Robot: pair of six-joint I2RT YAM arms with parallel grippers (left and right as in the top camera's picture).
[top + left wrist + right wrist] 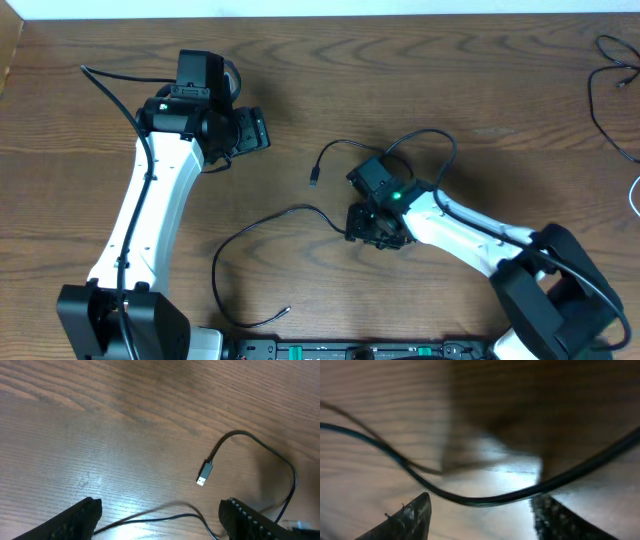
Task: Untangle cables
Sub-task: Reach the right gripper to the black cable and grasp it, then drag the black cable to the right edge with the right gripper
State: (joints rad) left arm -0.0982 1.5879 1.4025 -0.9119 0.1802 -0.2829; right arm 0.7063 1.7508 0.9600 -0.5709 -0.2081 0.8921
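Observation:
A thin black cable [300, 207] lies in loops at the table's middle. One plug [314, 180] lies free and the other end [288, 312] is near the front edge. My right gripper [372, 228] is open and low over this cable. In the right wrist view the cable [485, 499] crosses just ahead of its open jaws [480, 520]. My left gripper [255, 130] is open and empty, up and to the left of the plug. In the left wrist view the plug [202, 475] and cable [260, 445] lie beyond its jaws [160, 520]. A bit of white cable [636, 195] shows at the right edge.
Another thin dark cable [600, 100] lies at the far right corner of the wooden table [480, 80]. The arm bases stand along the front edge.

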